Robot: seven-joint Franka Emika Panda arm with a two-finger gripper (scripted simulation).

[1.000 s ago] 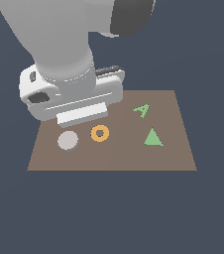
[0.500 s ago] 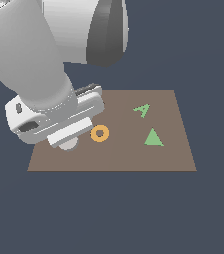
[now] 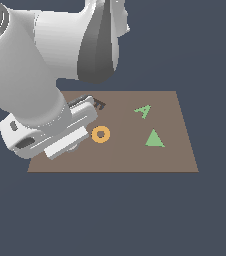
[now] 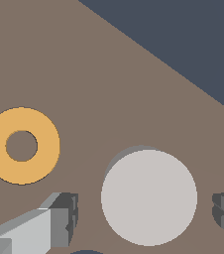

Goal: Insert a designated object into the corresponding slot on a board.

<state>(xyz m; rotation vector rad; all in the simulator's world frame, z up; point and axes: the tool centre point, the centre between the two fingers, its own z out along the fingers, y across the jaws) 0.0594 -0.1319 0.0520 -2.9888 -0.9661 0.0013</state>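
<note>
Lying between spread pincer (image 4: 146, 216) fingers (image 4: 64, 218): grey disc (image 4: 149, 197), untouched, on board (image 4: 84, 74).

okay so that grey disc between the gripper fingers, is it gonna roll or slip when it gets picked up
The grey disc lies flat on the board, so it probably won't roll unless tipped on edge. It looks thin and smooth with a curved rim, so the fingers may get little contact and it could slip or pivot. It looks rigid, unlikely to bend.

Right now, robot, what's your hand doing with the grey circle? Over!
Gripper open, fingers either side of the grey disc, not touching. Disc flat on the board. Orange ring beside it, clear of the fingers. Over.
</note>
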